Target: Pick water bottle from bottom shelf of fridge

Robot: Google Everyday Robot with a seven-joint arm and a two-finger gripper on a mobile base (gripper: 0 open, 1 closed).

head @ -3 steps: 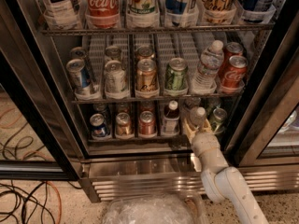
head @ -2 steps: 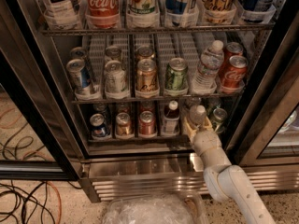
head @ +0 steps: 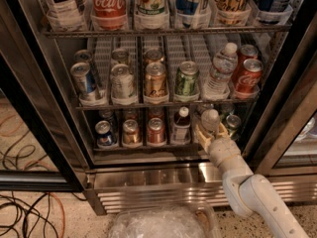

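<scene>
The fridge (head: 148, 180) stands open in front of me. Just above its bottom shelf (head: 141, 148), at the lane second from the right, is the water bottle (head: 210, 120), small and clear with a white cap, still upright as it is lifted. My gripper (head: 211, 131) reaches in from the lower right. Its tan fingers (head: 200, 132) sit tight against both sides of the bottle below the cap. The bottle's lower part is hidden behind the gripper.
A dark bottle with a white cap (head: 181, 125) stands just left of the gripper and a green can (head: 233, 124) just right. A taller clear bottle (head: 220, 72) is on the rack above. The black door frame (head: 285, 118) is at the right. A clear plastic tub (head: 163, 224) is below.
The gripper has lifted the water bottle a little and the arm has shifted with it. The bottle is coming up out of its lane.
</scene>
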